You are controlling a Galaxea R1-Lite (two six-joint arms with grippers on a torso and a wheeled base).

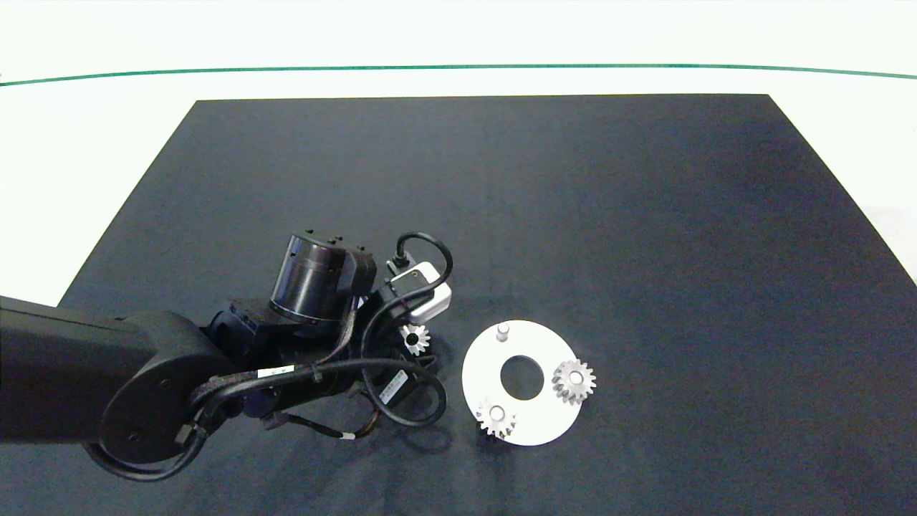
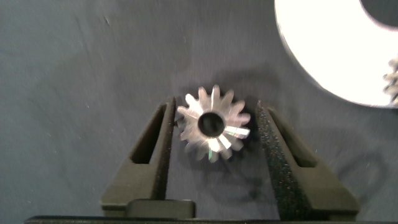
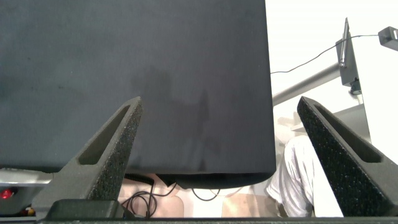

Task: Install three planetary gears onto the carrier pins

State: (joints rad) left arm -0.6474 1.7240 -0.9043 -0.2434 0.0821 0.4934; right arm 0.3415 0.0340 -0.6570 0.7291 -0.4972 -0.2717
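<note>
The white carrier disc (image 1: 487,365) lies on the dark mat, front centre. Two planetary gears (image 1: 574,381) (image 1: 496,417) sit on its right and front carrier pins. The far pin (image 1: 503,330) stands bare. A silvery gear (image 1: 415,338) lies on the mat just left of the disc. In the left wrist view this gear (image 2: 213,123) sits between the fingers of my left gripper (image 2: 214,106). One pad (image 2: 166,140) is at its teeth and a narrow gap shows at the other pad (image 2: 270,143). My right gripper (image 3: 217,109) is open and holds nothing, beyond the mat's edge.
The left arm (image 1: 315,287) reaches in low from the left with looped cables (image 1: 401,401) beside it. The disc's rim (image 2: 329,43) is close beside the left fingers. Beyond the mat's edge (image 3: 211,169), the right wrist view shows floor cables and a metal stand (image 3: 345,56).
</note>
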